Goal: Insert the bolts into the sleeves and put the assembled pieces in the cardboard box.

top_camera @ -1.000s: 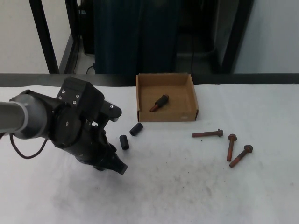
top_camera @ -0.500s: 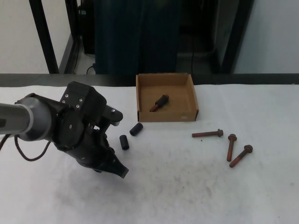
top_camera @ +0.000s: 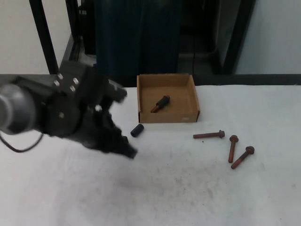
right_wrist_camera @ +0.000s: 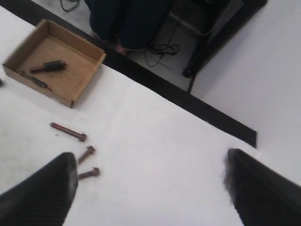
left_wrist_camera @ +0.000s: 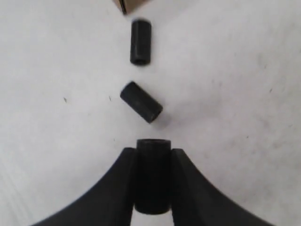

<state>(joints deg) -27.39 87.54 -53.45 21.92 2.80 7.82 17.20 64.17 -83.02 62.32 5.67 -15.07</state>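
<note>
From above: left gripper over the table's left half, box at the far edge (assembled pieces inside), bolts toward the right edge. Left wrist: clenched on a sleeve. Right wrist: right gripper spread wide

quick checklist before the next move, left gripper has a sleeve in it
1. Grip: the left gripper clamps the sleeve between both fingers: ok.
2. Right gripper open and free to take a bolt: ok.
3. Bolt in the right gripper: not ok, none held yet.
4. Bolts reachable: three lie loose, apart from each other and outside the box: ok.
5. Cardboard box open, with room beside the two assembled pieces: ok.
6. Spare sleeves clear of the left fingers: ok, both lie apart from them.
</note>
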